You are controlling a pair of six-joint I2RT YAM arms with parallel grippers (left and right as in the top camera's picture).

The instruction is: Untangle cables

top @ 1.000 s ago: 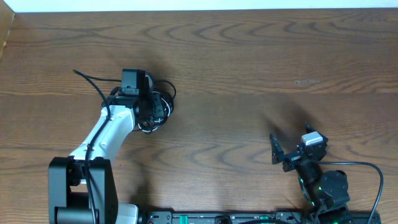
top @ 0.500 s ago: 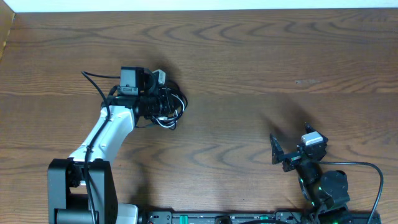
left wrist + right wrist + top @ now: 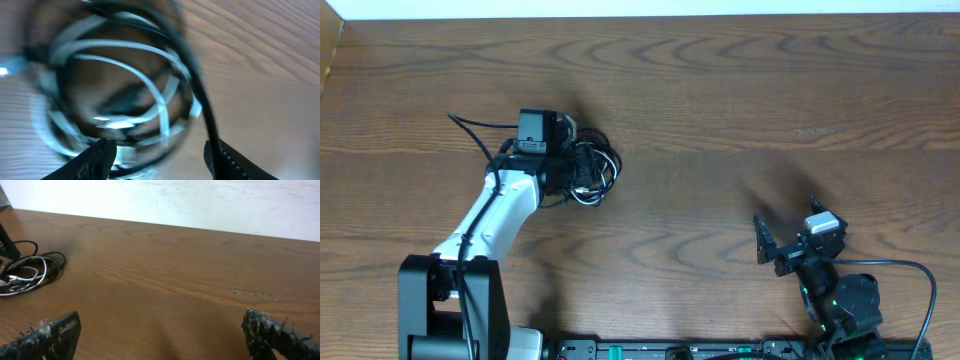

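Two cables, a thin, flexible black cord (image 3: 199,95) and a shorter thin, flexible white cord (image 3: 161,107), lie in one coiled heap on the brown wood-grain desk (image 3: 740,90), left of centre and just ahead of the left end effector (image 3: 160,157). A second ago that heap sat under the white left arm's wrist. Half a second ago it had been carried a little to the right, with a pale plug end lifted above it. Now we see it settled on the desk at about that shifted spot.

The other change is in the left end effector itself: in its wrist view its dark fingers stand apart, with the blurred loops beyond and between the tips and nothing pinched. The black cord runs down close to one finger, but we cannot tell whether it touches. We read this as a release after a short tug.

For the task it means little gain so far. White loops sit inside black ones and the cords cross in several places, so we judge them not yet separated. A fresh hold on a single strand or plug looks needed.

The right end effector (image 3: 160,322) hovers well apart from the heap, fingers spread wide and holding nothing.
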